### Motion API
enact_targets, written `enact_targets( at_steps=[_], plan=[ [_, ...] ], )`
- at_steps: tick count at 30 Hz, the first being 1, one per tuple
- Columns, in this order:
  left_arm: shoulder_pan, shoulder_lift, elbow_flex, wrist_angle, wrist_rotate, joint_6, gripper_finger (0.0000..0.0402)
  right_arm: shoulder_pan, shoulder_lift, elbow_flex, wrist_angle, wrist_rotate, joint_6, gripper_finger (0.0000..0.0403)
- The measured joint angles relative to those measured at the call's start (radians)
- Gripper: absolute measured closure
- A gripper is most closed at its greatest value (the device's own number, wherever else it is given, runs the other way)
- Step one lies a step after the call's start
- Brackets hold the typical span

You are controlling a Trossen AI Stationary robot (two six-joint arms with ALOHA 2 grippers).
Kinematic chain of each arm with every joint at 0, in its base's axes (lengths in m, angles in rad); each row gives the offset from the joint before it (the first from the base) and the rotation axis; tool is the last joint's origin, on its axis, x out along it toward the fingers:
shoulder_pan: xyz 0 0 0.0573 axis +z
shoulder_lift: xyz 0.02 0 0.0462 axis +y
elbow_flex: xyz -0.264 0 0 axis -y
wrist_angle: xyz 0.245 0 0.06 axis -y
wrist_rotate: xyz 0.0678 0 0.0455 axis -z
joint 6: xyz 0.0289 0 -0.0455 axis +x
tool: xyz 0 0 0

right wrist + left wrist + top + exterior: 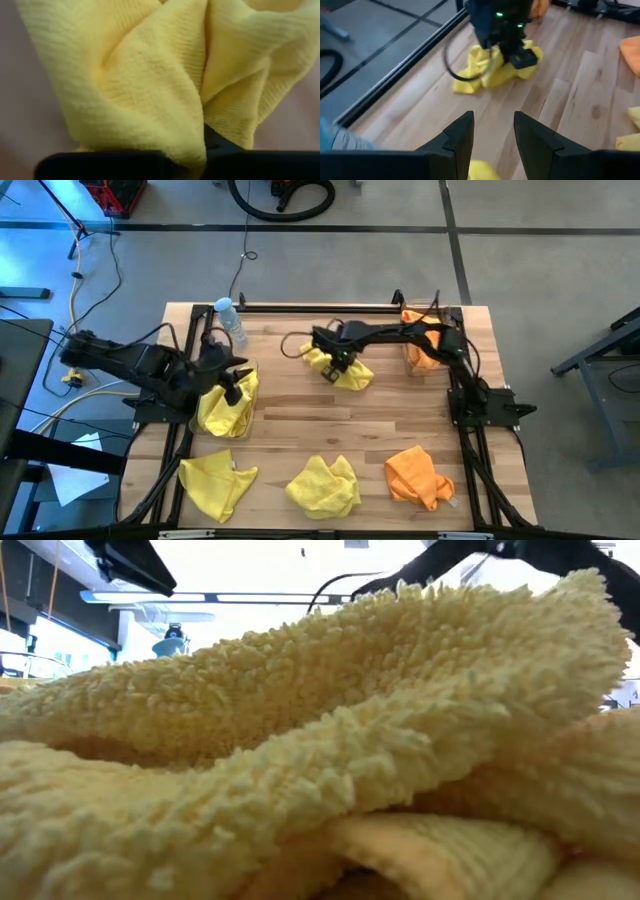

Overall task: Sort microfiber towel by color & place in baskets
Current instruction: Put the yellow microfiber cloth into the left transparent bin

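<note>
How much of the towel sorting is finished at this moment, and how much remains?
Done: yellow towels fill the left basket, and orange towels sit in the right basket. In hand: the right tool is down on a yellow towel at mid-table; the left tool, fingers open, is over the left basket. Left: two yellow towels and one orange towel along the front edge.

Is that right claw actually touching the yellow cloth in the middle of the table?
Touching. In the right wrist view the yellow cloth folds around the right gripper.
</note>
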Motion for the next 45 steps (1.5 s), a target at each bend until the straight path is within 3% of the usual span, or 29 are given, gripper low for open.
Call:
enact_targets(
  at_steps=[5, 12, 17, 20, 33, 40, 45],
  plan=[
    [0.103, 0.016, 0.0, 0.141, 0.109, 0.234, 0.0275, 0.073, -0.255, -0.188, 0.106, 0.012, 0.133, 0.0371],
    [0.244, 0.099, 0.0, 0.436, 0.316, 0.55, 0.0275, 0.209, -0.587, -0.388, 0.284, 0.189, 0.211, 0.0395],
    [0.323, 0.205, 0.0, 0.645, 0.516, 0.627, 0.0275, 0.274, -0.69, -0.433, 0.373, 0.243, 0.248, 0.0395],
    [0.341, 0.284, 0.013, 0.733, 0.574, 0.642, 0.0275, 0.296, -0.696, -0.432, 0.411, 0.245, 0.241, 0.0399],
    [0.297, 0.614, 0.299, 0.639, 0.602, 0.692, 0.0275, 0.315, -0.696, -0.433, 0.433, 0.245, 0.236, 0.0398],
    [0.297, 0.712, 0.37, 0.573, 0.536, 0.695, 0.0275, 0.315, -0.697, -0.433, 0.443, 0.232, 0.203, 0.0398],
    [0.297, 0.73, 0.389, 0.574, 0.452, 0.701, 0.0275, 0.315, -0.697, -0.432, 0.46, 0.16, 0.168, 0.0398]
  ],
)
